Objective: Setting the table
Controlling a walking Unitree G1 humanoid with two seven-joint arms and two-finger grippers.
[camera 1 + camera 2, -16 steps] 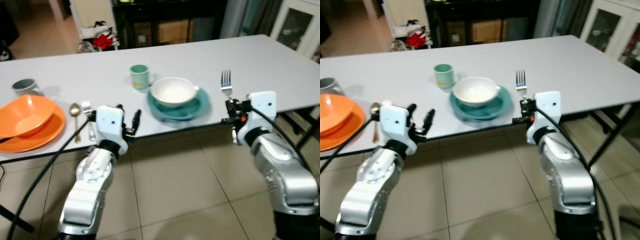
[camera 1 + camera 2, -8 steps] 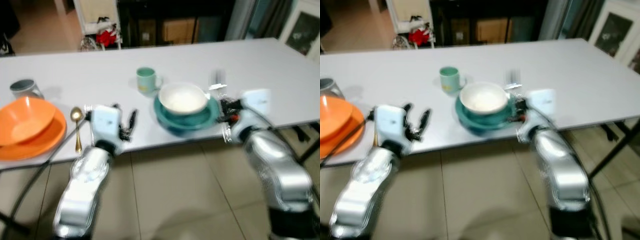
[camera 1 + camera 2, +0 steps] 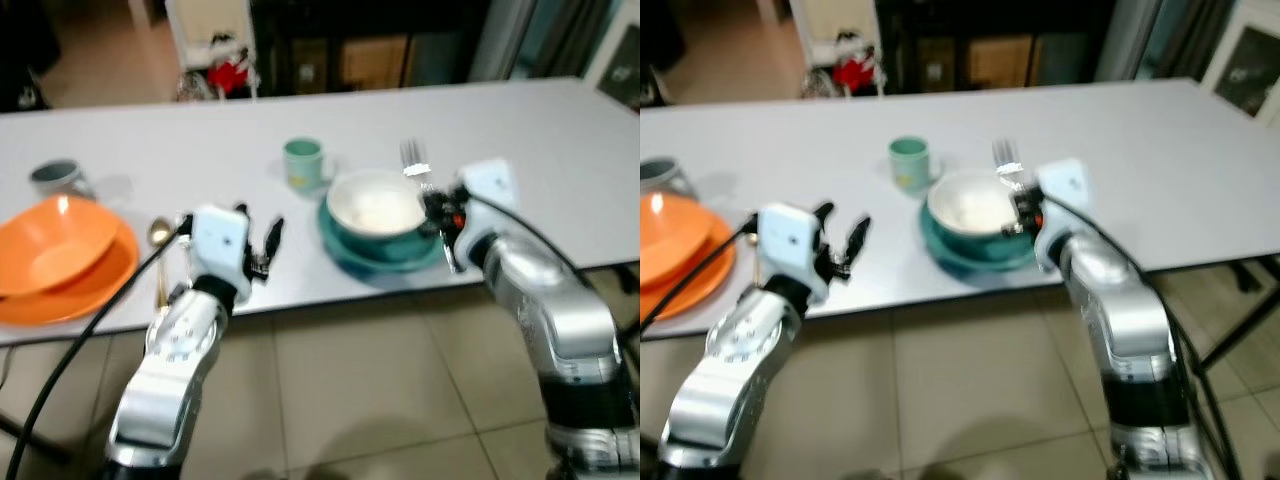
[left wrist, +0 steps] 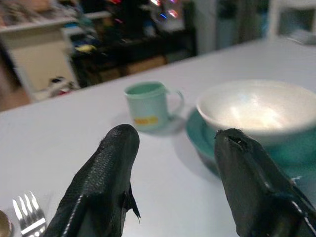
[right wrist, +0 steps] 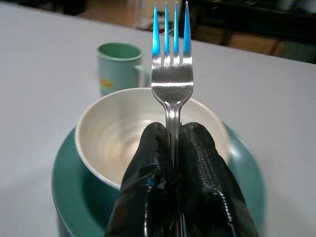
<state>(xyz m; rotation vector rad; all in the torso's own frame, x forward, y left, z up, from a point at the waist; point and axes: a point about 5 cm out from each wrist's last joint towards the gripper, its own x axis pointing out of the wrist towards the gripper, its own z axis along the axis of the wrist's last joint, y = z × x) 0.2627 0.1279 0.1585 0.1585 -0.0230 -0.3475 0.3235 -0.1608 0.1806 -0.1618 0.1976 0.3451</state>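
Right gripper (image 5: 173, 148) clamped on the handle of a fork (image 5: 171, 74), held in the air just beside the white bowl (image 3: 376, 205); long axis in line with the fingers, tines pointing away from the wrist, toward the far side of the table (image 3: 540, 130). Bowl seated on a teal plate (image 3: 385, 250), green mug (image 3: 303, 163) just behind. Left gripper (image 4: 173, 163) spread open, holding nothing, above the near table edge. Farther left: second fork (image 4: 27, 215), spoon (image 3: 159, 245), orange bowl (image 3: 55, 240) on an orange plate (image 3: 60, 295), grey cup (image 3: 55, 178).
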